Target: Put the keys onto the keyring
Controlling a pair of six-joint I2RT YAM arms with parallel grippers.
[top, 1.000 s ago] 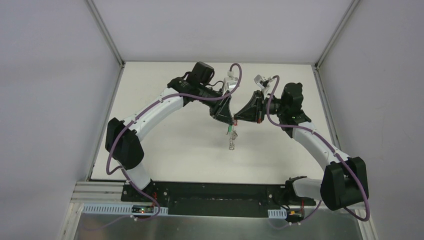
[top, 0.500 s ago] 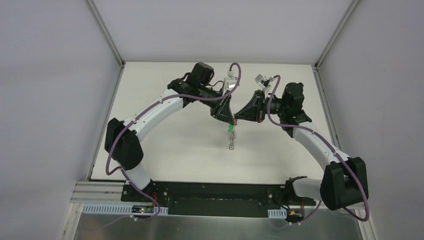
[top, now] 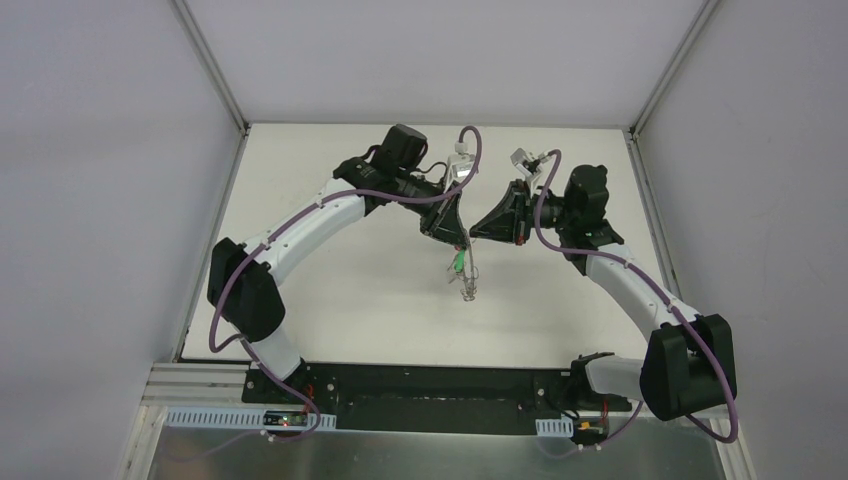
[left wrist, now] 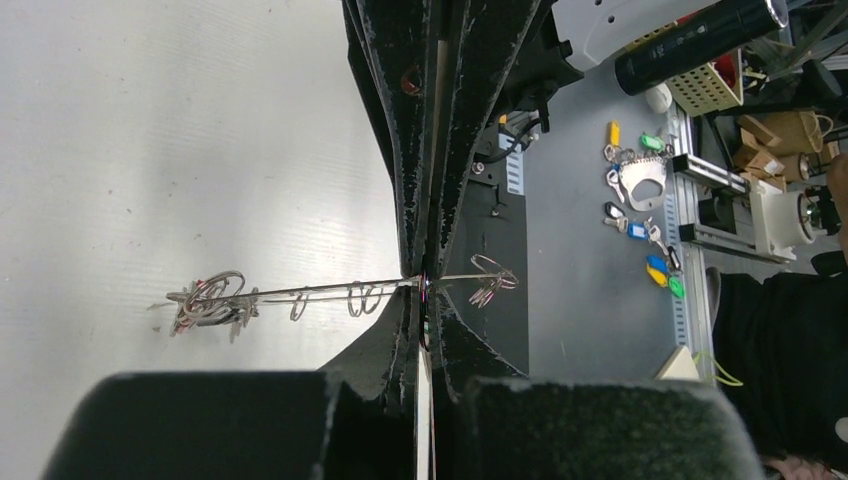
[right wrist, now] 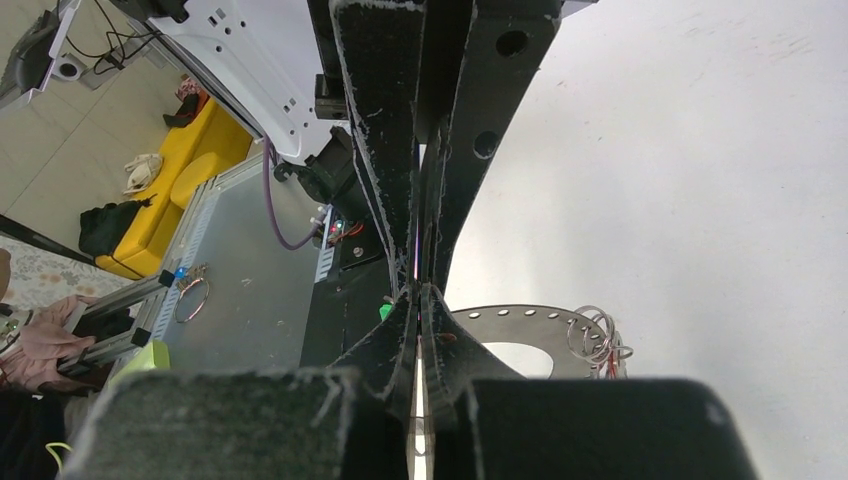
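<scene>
Left wrist view: left gripper clamped on the large flat grey metal keyring, apparently steadying it for the closed right gripper, whose hold is unclear.

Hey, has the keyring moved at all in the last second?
Yes, slightly. In the top view the keyring has swung: its lower end now sits a bit further right against the table, and it looks broader, as if turned.

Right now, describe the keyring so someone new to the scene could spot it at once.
Over the table, the left gripper and right gripper meet tip to tip. The keyring hangs below them, toward the near edge. It is the flat grey ring with wire loops on its rim and a green key by it.
</scene>
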